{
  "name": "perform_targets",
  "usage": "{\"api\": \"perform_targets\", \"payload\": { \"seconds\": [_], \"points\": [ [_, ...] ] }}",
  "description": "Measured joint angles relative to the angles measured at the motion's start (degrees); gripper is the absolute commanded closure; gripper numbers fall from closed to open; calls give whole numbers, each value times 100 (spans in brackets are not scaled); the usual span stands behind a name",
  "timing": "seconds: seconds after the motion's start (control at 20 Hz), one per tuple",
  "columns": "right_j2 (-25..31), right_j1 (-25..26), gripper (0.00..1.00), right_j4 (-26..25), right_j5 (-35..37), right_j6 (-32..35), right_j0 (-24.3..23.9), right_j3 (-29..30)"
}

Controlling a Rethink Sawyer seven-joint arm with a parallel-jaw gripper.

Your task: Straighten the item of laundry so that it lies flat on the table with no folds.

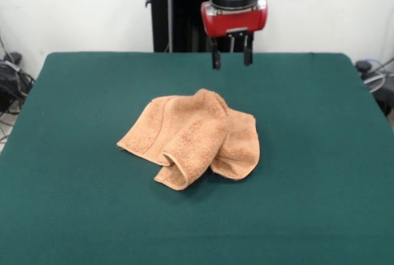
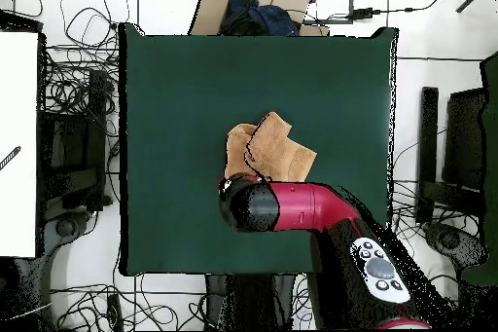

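The peach-orange towel point(image 1: 194, 137) lies crumpled near the middle of the dark green table point(image 1: 74, 154), folded over itself, with one rolled flap pointing to the front edge. My gripper point(image 1: 231, 55) hangs above the table behind the towel, toward the pedestal side. Its two black fingers point(image 1: 216, 57) stand apart, open and empty, clear of the cloth. In the overhead view the towel point(image 2: 267, 148) sits on the table point(image 2: 175, 104) just beyond the red and black wrist point(image 2: 255, 205), which hides the fingers and the towel's edge nearest the robot.
The black pedestal point(image 1: 175, 6) stands behind the table's far edge. Cables point(image 2: 73, 104) lie on the floor around the table. A cardboard box point(image 2: 253, 5) with dark contents sits past the edge opposite the robot. Wide green surface surrounds the towel.
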Motion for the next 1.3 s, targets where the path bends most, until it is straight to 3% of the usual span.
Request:
{"api": "perform_targets", "payload": {
  "seconds": [0.65, 1.3],
  "points": [
    [127, 426, 0, -1, 0, 0, 0, -286],
    [143, 429, 0, -1, 138, 0, -50, -519]
  ]
}}
